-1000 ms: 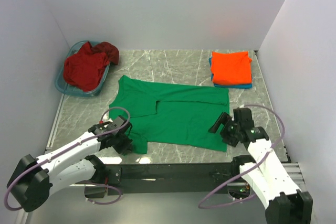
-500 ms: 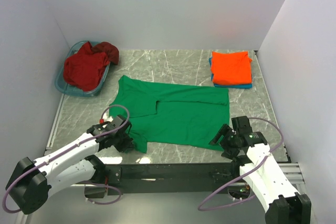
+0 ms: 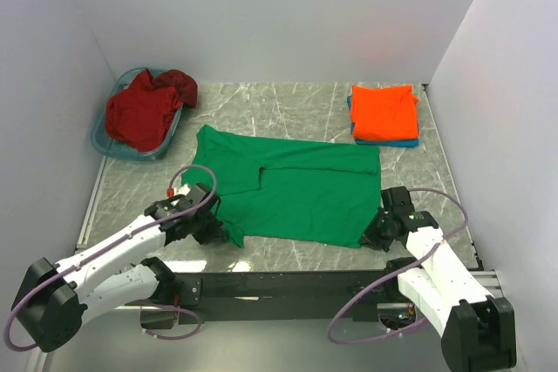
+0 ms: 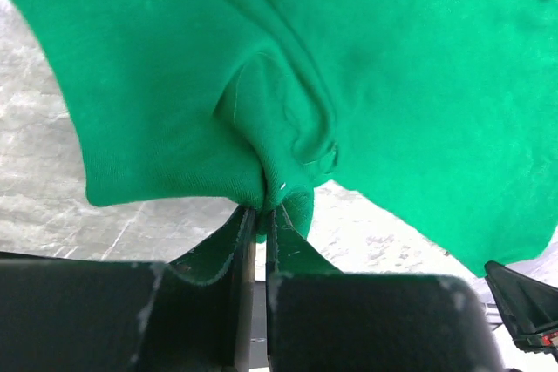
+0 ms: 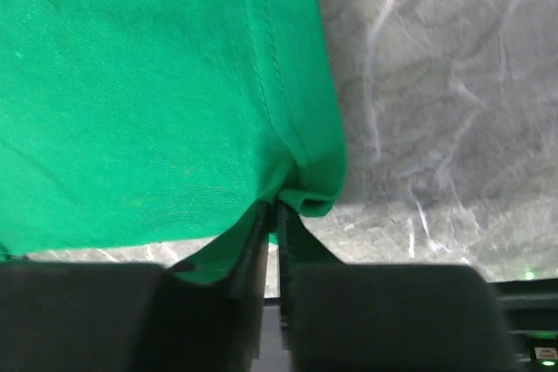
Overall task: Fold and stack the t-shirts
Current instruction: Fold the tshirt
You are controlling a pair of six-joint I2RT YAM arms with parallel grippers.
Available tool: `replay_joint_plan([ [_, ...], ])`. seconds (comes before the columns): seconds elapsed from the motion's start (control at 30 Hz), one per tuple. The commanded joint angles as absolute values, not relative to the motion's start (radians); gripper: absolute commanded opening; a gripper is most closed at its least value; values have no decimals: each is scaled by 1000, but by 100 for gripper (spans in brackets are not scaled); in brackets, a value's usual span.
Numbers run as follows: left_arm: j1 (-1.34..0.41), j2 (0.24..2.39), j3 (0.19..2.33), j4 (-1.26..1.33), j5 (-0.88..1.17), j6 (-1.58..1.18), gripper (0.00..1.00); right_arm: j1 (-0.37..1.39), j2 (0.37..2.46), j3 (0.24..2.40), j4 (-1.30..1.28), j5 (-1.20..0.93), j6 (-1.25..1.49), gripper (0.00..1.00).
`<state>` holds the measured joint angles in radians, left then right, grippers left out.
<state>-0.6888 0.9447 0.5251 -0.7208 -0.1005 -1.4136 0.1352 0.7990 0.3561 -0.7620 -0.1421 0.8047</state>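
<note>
right gripper [image 5: 270, 212] pinches the green t-shirt [image 5: 148, 84] at its corner, above marble table [image 5: 436, 84].

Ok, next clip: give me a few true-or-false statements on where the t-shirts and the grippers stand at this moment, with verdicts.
1. The left gripper and the right gripper are each shut on the near edge of the green t-shirt. True.
2. The green t-shirt is already folded on the stack. False: it lies spread out, apart from the stack.
3. The orange t-shirt lies folded on top of the blue t-shirt. True.
4. The light blue basket is empty. False: the dark red t-shirt is bunched in it.
</note>
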Motion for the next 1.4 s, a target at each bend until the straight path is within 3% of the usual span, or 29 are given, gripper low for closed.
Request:
replay_joint_plan([
  [0.0,-690,966,586,-712,-136,-1384,0,141,822,408,-712,-124,779,10],
  [0.03,-690,968,591,-709,-140,-1381,0,141,819,416,-716,-120,772,1],
  [0.07,-690,971,595,-698,-141,-1378,0,141,819,432,-722,-117,766,0],
  [0.87,-465,1258,931,-476,-147,-1008,0,140,1066,752,-652,-35,655,0],
  [1.37,-365,1413,1012,-359,-77,-925,0,133,1268,923,-623,-2,607,0],
])
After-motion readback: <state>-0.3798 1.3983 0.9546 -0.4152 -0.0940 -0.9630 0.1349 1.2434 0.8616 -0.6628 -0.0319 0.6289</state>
